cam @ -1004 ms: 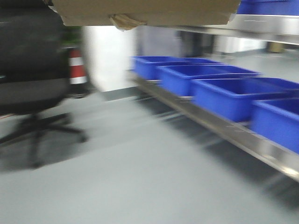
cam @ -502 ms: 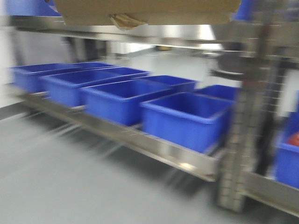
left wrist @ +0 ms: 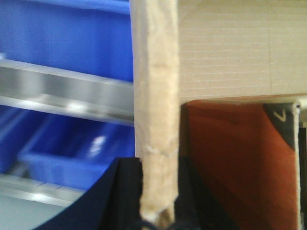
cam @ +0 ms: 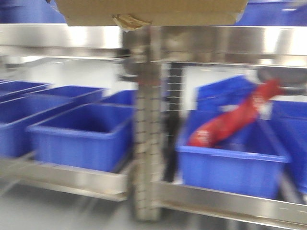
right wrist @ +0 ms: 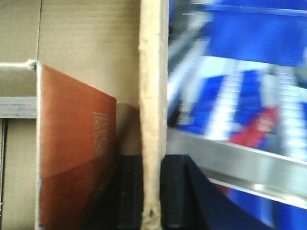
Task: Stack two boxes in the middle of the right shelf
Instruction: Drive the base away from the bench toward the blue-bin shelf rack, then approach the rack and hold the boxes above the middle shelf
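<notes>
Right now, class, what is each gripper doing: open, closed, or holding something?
Left gripper: closed on a wall of the cardboard box.
Right gripper: closed on a wall of the cardboard box.

- You're facing a steel rack; its perforated upright (cam: 147,143) runs down mid-view, blurred.
- Upper shelf (cam: 57,36): a shiny front lip spans your view. Blue bins stand on it, one far left (cam: 29,12) and one far right (cam: 273,14).
- Lower shelf (cam: 72,178): left bin (cam: 79,141) is just left of the upright, right bin (cam: 230,170) just right of it.
- Grey floor (cam: 43,215) lies under the rack.
</notes>
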Robot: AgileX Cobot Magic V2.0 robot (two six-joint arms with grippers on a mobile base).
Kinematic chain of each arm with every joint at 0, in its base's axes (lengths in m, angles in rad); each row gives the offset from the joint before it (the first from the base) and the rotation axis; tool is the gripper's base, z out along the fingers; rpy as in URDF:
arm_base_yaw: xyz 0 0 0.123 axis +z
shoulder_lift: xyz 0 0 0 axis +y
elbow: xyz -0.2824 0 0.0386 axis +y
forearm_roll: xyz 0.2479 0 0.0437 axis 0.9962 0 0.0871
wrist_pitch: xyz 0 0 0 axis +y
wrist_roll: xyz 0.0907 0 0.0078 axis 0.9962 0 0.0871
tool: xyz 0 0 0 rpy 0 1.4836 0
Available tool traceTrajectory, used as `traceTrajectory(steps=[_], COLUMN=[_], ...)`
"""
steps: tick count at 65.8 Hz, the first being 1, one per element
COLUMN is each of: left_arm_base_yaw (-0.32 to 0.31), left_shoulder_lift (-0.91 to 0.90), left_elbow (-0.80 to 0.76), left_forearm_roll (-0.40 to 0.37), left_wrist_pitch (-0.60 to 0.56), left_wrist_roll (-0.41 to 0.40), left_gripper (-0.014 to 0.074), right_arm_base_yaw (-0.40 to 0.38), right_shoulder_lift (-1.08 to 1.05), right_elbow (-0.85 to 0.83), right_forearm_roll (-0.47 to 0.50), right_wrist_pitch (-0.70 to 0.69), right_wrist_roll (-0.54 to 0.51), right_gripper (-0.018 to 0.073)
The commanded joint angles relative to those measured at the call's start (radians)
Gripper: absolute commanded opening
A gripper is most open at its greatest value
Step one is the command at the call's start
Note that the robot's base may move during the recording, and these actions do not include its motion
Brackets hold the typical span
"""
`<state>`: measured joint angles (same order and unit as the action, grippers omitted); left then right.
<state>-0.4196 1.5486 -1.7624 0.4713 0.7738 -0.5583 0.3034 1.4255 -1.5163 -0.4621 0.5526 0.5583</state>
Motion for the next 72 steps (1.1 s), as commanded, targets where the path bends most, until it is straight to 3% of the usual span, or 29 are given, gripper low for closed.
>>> traceTrajectory(steps=[1,72], left_arm_base_yaw=[-0.002,-0.002], left_shoulder_lift=[-0.016,-0.016], left_elbow=[-0.016,-0.016], left_forearm_roll=[-0.014,-0.014], left_wrist_pitch=[-0.059,-0.059], left_wrist_roll=[-0.005,-0.005], left_gripper=[-0.0111,-0.0111], right_arm_base_yaw=[-0.005,-0.005], right_shoulder_lift=[-0.013,-0.013], right_elbow=[-0.012,-0.012], right_forearm_roll=[-0.018,-0.018], right_wrist_pitch=[-0.067,-0.067], right_wrist_roll=[0.000,0.000], right_gripper=[-0.0163,-0.0163])
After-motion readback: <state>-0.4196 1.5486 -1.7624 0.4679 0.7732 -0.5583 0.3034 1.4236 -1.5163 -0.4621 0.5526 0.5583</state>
